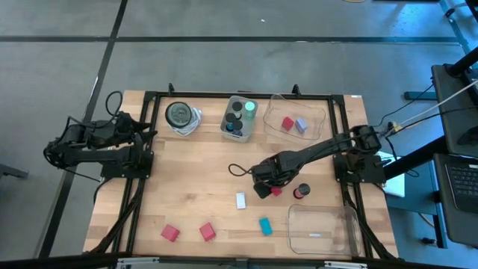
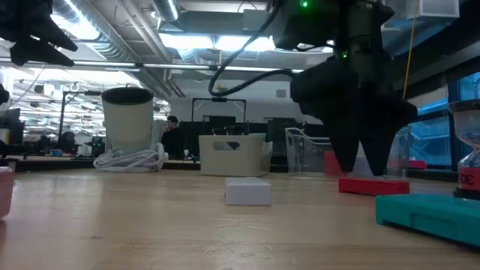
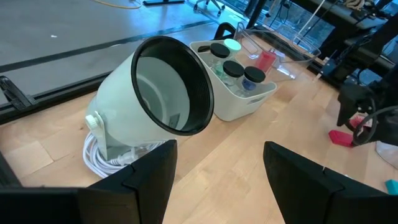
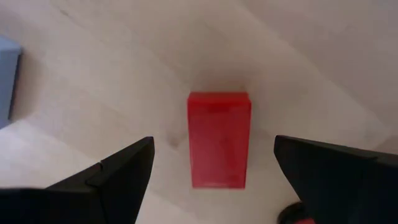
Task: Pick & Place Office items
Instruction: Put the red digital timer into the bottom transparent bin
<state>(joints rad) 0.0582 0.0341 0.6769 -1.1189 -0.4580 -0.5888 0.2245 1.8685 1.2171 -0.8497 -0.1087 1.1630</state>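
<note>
Left gripper (image 3: 214, 180) waits at the table's left edge, jaws part open, holding nothing. At mid-table the right gripper (image 4: 214, 168) hangs directly over a red block (image 4: 219, 138) lying flat on the wood, jaws spread wide to either side and clear of it. Judged step: lining up for the pick. Next move calls for a straight descent, then closing across the block's narrow width. In the high view the gripper hides most of the block.

One camera looks straight down on the whole table (image 1: 194, 187). One sits low at table height, looking across into the room. The left wrist camera faces a pale round lamp (image 3: 155, 93). The right wrist camera looks down, very close, at a red block (image 4: 218, 138), which the low camera sees too.
</note>
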